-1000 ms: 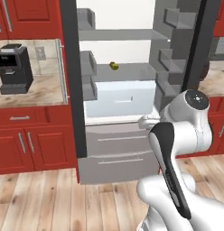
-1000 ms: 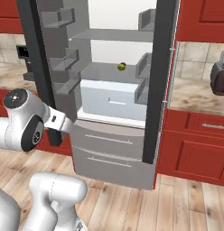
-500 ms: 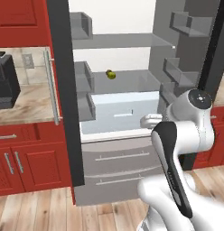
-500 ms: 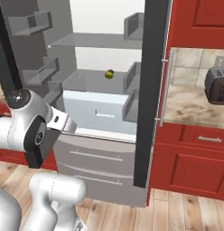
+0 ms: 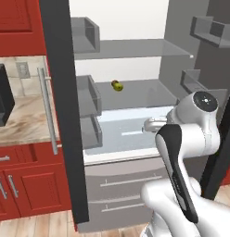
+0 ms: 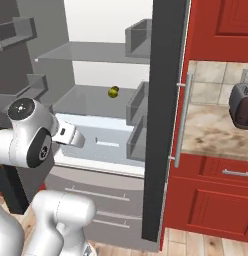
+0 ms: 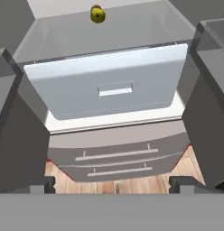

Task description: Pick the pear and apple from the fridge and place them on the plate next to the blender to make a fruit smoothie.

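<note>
Pear: a small, rounded, yellow-green fruit, the pear [image 5: 117, 85] [image 6: 113, 92] [image 7: 97, 14], is seen with the apple right behind it on a smooth grey shelf [image 5: 135, 90] of the fridge [image 6: 96, 125], well ahead of and above the gripper [image 7: 112, 182].
Gripper: its dark finger tips [image 7: 41, 184] are shown at the two far sides of the hand view, spread wide, with nothing held between them.
Fridge: both dark grey doors are swung open; boxy grey door bins [image 5: 89, 95] [image 6: 138, 107] flank the gripper on either side, and a pale, flat-fronted drawer [image 7: 109, 85] with a slot handle lies directly ahead.
Lower drawers: two grey fronts with thin bar pulls [image 7: 116, 154] are seen below the gripper, above plank flooring.
Change: the whole scene is now framed closer and shifted compared with half a second ago, so the base is taken to have driven towards the fridge; the pear is unmoved on its shelf.
Open room: clear space is left between the bins and above the pale drawer up to the pear's shelf.
Surroundings: red cabinets [image 6: 216, 200] and a mottled stone counter [image 5: 22, 122] are seen outside the doors.
</note>
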Controlling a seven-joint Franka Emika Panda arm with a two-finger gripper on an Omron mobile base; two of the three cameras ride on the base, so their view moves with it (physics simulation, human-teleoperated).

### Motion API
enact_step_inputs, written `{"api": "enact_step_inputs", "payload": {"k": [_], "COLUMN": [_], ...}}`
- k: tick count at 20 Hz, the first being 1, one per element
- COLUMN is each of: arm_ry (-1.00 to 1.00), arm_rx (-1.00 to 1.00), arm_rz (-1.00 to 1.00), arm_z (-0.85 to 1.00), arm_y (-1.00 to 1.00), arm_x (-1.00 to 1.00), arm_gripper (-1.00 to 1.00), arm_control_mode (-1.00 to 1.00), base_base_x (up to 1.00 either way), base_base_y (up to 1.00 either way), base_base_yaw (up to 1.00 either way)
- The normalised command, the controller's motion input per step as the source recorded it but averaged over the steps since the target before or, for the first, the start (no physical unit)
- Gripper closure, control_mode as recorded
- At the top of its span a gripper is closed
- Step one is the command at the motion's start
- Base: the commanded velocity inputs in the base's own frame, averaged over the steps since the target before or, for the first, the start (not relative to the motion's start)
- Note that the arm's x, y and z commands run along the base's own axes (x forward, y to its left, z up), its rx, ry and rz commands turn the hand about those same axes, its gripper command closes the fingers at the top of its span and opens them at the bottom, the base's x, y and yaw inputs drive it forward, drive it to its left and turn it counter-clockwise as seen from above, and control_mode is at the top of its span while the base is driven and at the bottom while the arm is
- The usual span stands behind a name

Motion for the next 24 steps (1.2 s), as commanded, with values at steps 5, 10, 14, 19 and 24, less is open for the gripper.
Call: {"api": "enact_step_inputs", "payload": {"k": [5, 10, 14, 19, 24], "arm_ry": [0.00, -0.03, -0.19, -0.07, 0.03], "arm_rx": [0.00, 0.00, 0.00, 0.00, 0.00], "arm_rz": [0.00, 0.00, 0.00, 0.00, 0.00], "arm_z": [0.00, 0.02, 0.25, 0.03, 0.00], "arm_y": [0.00, 0.06, 0.03, 0.01, 0.00], "arm_x": [0.00, 0.25, 0.71, 0.96, 0.99], "arm_gripper": [-1.00, -1.00, -1.00, -1.00, -1.00], "arm_control_mode": [1.00, -1.00, -1.00, -1.00, -1.00], "base_base_x": [0.69, 0.36, 0.00, 0.00, 0.00], "base_base_y": [0.01, 0.01, 0.00, 0.00, 0.00], "base_base_yaw": [-0.02, 0.00, 0.00, 0.00, 0.00]}}
